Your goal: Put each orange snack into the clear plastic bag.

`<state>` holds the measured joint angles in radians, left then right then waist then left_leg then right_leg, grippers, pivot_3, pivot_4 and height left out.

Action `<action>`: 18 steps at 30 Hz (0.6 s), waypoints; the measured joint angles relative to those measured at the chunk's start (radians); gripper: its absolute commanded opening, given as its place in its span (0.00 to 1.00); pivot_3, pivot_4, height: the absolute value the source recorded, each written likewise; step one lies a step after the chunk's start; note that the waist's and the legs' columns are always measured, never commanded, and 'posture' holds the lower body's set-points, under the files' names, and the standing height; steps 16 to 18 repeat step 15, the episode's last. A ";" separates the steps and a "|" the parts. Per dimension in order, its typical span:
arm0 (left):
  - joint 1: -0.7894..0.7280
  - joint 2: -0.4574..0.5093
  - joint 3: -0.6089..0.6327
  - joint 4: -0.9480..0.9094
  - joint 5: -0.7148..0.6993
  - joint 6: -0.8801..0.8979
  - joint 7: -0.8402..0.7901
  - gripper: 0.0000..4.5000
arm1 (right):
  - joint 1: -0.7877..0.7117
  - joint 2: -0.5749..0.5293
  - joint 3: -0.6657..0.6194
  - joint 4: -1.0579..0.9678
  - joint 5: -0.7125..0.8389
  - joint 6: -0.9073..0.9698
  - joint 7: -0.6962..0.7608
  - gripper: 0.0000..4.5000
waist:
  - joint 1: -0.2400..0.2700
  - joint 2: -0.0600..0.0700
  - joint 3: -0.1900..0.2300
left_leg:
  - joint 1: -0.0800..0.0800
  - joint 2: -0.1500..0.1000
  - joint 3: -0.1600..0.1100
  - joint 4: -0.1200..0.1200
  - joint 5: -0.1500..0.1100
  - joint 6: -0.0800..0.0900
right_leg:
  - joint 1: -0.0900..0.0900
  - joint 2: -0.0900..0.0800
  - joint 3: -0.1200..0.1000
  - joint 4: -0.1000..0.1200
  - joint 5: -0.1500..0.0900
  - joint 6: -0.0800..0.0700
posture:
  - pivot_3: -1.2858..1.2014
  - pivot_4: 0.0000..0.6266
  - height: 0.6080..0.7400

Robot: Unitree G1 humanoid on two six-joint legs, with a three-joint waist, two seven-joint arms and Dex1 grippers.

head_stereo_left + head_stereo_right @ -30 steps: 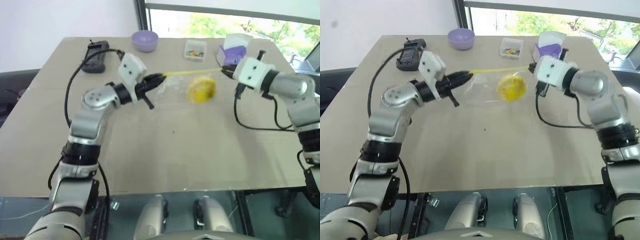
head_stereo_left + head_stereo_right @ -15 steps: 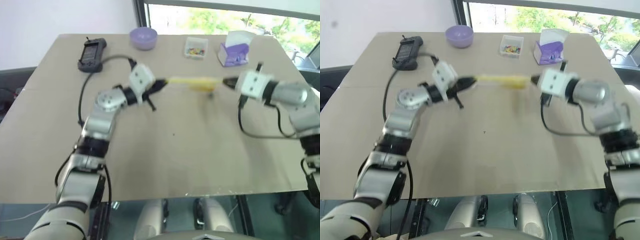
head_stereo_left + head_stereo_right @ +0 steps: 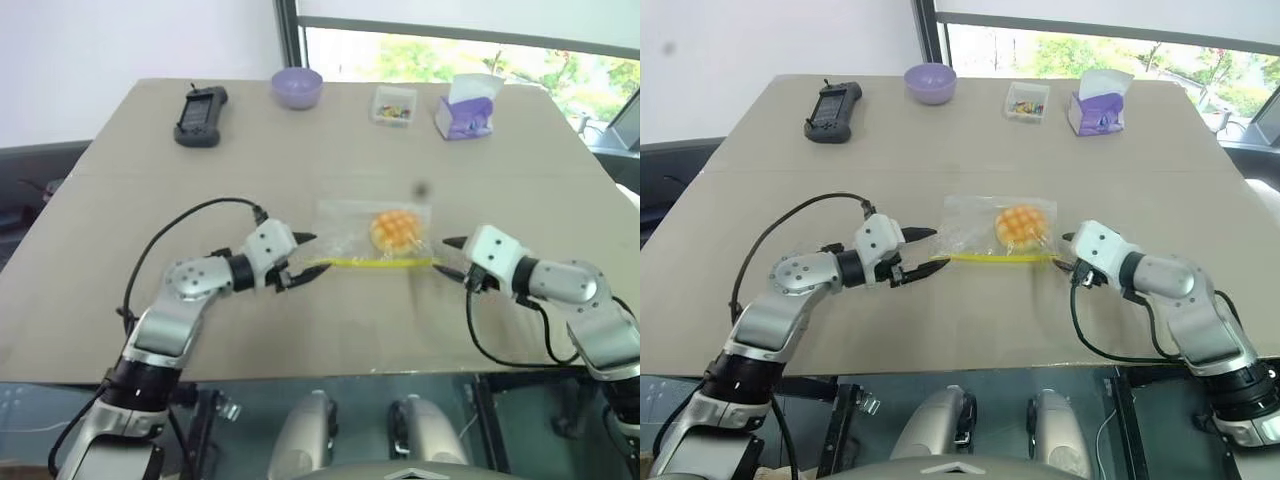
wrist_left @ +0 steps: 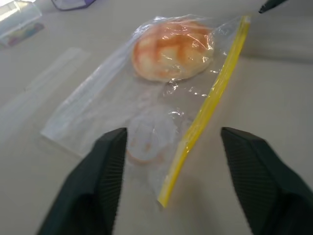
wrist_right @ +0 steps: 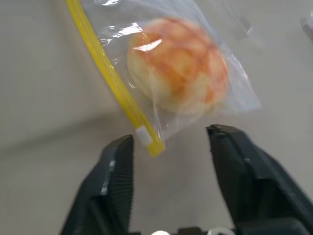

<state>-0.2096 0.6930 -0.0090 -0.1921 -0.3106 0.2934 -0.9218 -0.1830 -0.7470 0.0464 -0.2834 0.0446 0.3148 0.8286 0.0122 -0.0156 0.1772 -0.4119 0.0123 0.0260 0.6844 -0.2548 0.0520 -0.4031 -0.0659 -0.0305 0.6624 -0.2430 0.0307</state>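
Note:
The clear plastic bag (image 3: pixel 975 225) lies flat on the table, its yellow seal strip (image 3: pixel 995 257) along the near edge. One orange snack (image 3: pixel 1018 225), a round bun with a grid top, sits inside the bag at its right end. My left gripper (image 3: pixel 932 249) is open at the strip's left end, with nothing between its fingers. At the strip's right end my right gripper (image 3: pixel 1064 252) is open too, holding nothing. The left wrist view shows the bun (image 4: pixel 173 49) and strip (image 4: pixel 210 98) beyond the open fingers. In the right wrist view the bun (image 5: pixel 178 63) lies just past the fingertips.
Along the table's far edge stand a black handset (image 3: pixel 829 100), a purple bowl (image 3: pixel 931 82), a small clear box of colourful bits (image 3: pixel 1027 100) and a purple tissue box (image 3: pixel 1100 100). The table's near edge runs just below both arms.
Both arms came down and back toward the near edge, carrying the bag by its strip. The bag now rests on the table, and both grippers have opened and let go.

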 measured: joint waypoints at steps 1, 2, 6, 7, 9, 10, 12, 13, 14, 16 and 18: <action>0.018 0.015 0.028 -0.010 -0.020 0.018 -0.005 1.00 | 0.016 -0.011 -0.028 0.003 0.015 0.011 0.006 0.94 | 0.000 0.000 0.000 | -0.001 0.000 0.000 0.000 0.000 0.000 | -0.001 0.000 0.000 0.000 0.001 0.002 | 0.52 0.24 1.00; 0.047 0.036 0.079 -0.036 -0.055 0.052 -0.010 1.00 | 0.032 -0.021 -0.072 0.005 0.047 0.028 0.017 0.97 | 0.000 0.000 0.000 | -0.004 0.000 0.000 -0.001 0.000 0.000 | -0.003 0.001 0.000 0.000 0.002 0.002 | 0.52 0.24 1.00; 0.142 0.079 0.214 -0.117 -0.149 0.127 -0.012 1.00 | 0.100 -0.042 -0.217 -0.009 0.187 0.080 0.075 0.97 | 0.002 0.000 0.000 | -0.004 0.000 0.000 -0.003 0.000 0.000 | -0.003 0.001 0.000 -0.002 0.001 0.003 | 0.52 0.24 1.00; 0.167 0.090 0.252 -0.119 -0.166 0.144 -0.010 1.00 | 0.124 -0.054 -0.261 -0.014 0.240 0.101 0.103 0.97 | 0.004 0.000 0.000 | -0.004 0.000 0.000 -0.003 0.000 0.000 | -0.003 0.000 -0.001 -0.002 0.001 0.003 | 0.52 0.24 1.00; 0.179 0.095 0.284 -0.119 -0.178 0.155 -0.011 1.00 | 0.140 -0.059 -0.300 -0.018 0.281 0.120 0.119 0.97 | 0.004 0.000 0.000 | -0.004 0.000 0.000 -0.003 -0.001 0.001 | -0.003 0.000 -0.001 -0.002 0.001 0.003 | 0.52 0.24 1.00; 0.184 0.101 0.298 -0.119 -0.187 0.159 -0.013 1.00 | 0.148 -0.063 -0.317 -0.020 0.299 0.130 0.127 0.97 | 0.004 0.000 0.000 | -0.004 0.000 0.000 -0.003 -0.001 0.001 | -0.003 0.000 -0.001 -0.003 0.001 0.003 | 0.52 0.24 1.00; 0.203 0.134 0.360 -0.118 -0.206 0.168 -0.031 1.00 | 0.179 -0.079 -0.384 -0.031 0.369 0.165 0.161 0.97 | 0.002 0.000 0.000 | -0.003 0.000 0.000 -0.003 -0.001 0.001 | -0.002 0.000 0.000 -0.003 -0.001 -0.001 | 0.52 0.24 1.00; 0.203 0.142 0.370 -0.118 -0.215 0.175 -0.035 1.00 | 0.180 -0.081 -0.396 -0.032 0.385 0.169 0.167 0.97 | 0.002 0.000 0.000 | -0.003 0.000 0.001 -0.003 -0.001 0.001 | -0.002 0.000 0.001 -0.003 -0.001 -0.001 | 0.52 0.24 1.00; 0.207 0.155 0.383 -0.118 -0.232 0.186 -0.044 1.00 | 0.183 -0.089 -0.410 -0.037 0.409 0.175 0.177 0.97 | 0.002 0.000 0.000 | -0.002 0.000 0.001 -0.003 -0.001 0.001 | -0.002 0.000 0.001 -0.003 -0.001 -0.001 | 0.52 0.24 1.00; 0.208 0.156 0.389 -0.118 -0.236 0.190 -0.047 1.00 | 0.183 -0.093 -0.415 -0.038 0.415 0.177 0.180 0.97 | 0.001 0.000 0.000 | -0.002 0.000 0.001 -0.003 -0.001 0.001 | -0.002 0.000 0.001 -0.003 -0.001 -0.001 | 0.52 0.24 1.00; 0.208 0.156 0.389 -0.118 -0.236 0.190 -0.047 1.00 | 0.183 -0.093 -0.415 -0.038 0.415 0.177 0.180 0.97 | 0.001 0.000 0.000 | -0.002 0.000 0.001 -0.003 -0.001 0.001 | -0.002 0.000 0.001 -0.003 -0.001 -0.001 | 0.52 0.24 1.00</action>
